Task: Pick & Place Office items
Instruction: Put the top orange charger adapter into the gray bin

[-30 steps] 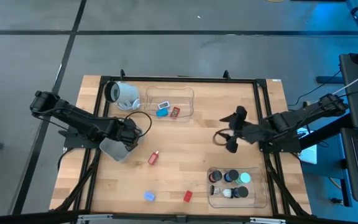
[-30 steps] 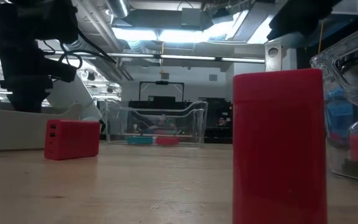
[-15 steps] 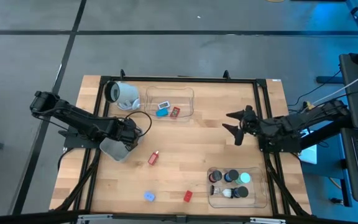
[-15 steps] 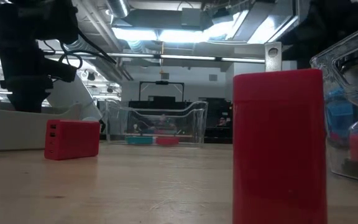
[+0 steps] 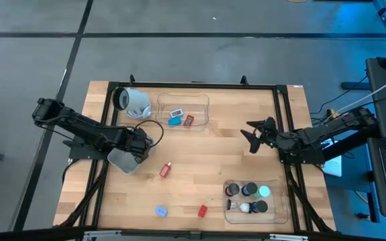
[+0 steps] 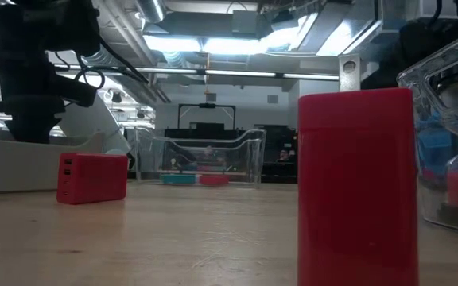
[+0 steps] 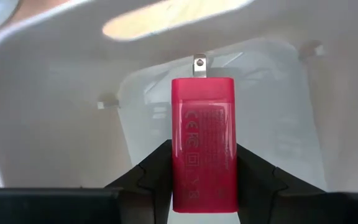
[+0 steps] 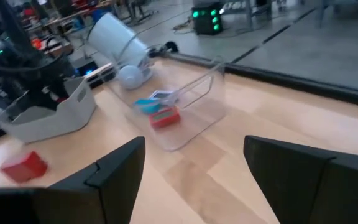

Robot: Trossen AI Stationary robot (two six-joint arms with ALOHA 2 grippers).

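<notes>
My left gripper (image 5: 141, 139) hangs over a grey-white bin (image 5: 124, 160) at the table's left side, shut on a red block (image 7: 202, 143). My right gripper (image 5: 254, 134) is open in the air over the table's right part, touching nothing. Loose on the wood lie a red block (image 5: 165, 170), a blue piece (image 5: 161, 211) and another red block (image 5: 202, 211). The far clear tray (image 5: 203, 107) holds blue, red and white pieces. The near-right clear tray (image 5: 228, 209) holds several sand timers. My left gripper pinches the red block between its two fingers (image 7: 157, 169), one on each long side of its lower half (image 7: 178, 177). It reaches down from above into the bin. The block is lifted clear, its end with the metal prong (image 7: 199, 62) pointing away from the fingers.
A large white-grey cylinder (image 5: 133, 102) lies on its side at the far left corner, beside the far tray. A black cable loops near the left gripper. Bare wood lies in the table's middle. In the low view a red block (image 6: 356, 187) stands close to the camera.
My right gripper has drawn back a little toward the table's right edge and turned about its wrist. The left gripper and the red block have stayed where they were.
</notes>
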